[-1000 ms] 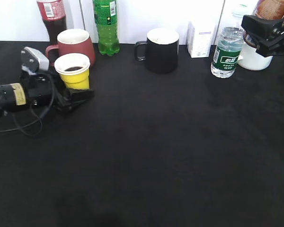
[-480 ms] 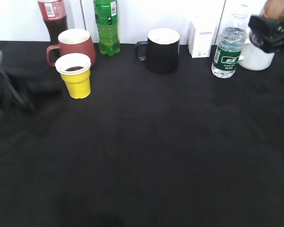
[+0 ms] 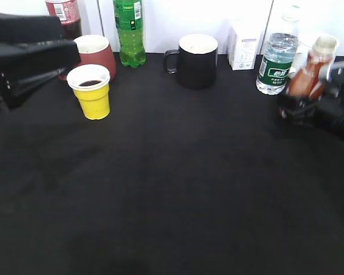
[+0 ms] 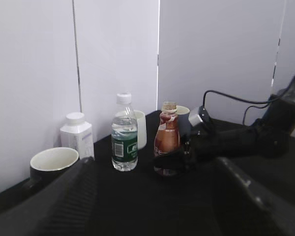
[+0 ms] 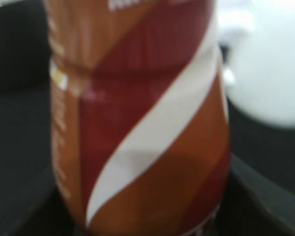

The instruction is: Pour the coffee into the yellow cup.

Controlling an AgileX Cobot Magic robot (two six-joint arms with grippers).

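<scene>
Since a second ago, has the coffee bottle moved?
Yes. The coffee bottle dropped from the top right corner to table level, now right of the water bottle.

Cup (image 3: 92, 91) far left, before mug (image 3: 94, 52); coffee bottle (image 3: 311, 71) far right.

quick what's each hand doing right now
Left hand: open, holding nothing.
Right hand: closed on the coffee bottle, upright on the table.

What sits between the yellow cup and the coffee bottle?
In the exterior view, the green bottle, black mug, white box and water bottle, set further back; the tabletop straight between yellow cup and coffee bottle is bare.
</scene>
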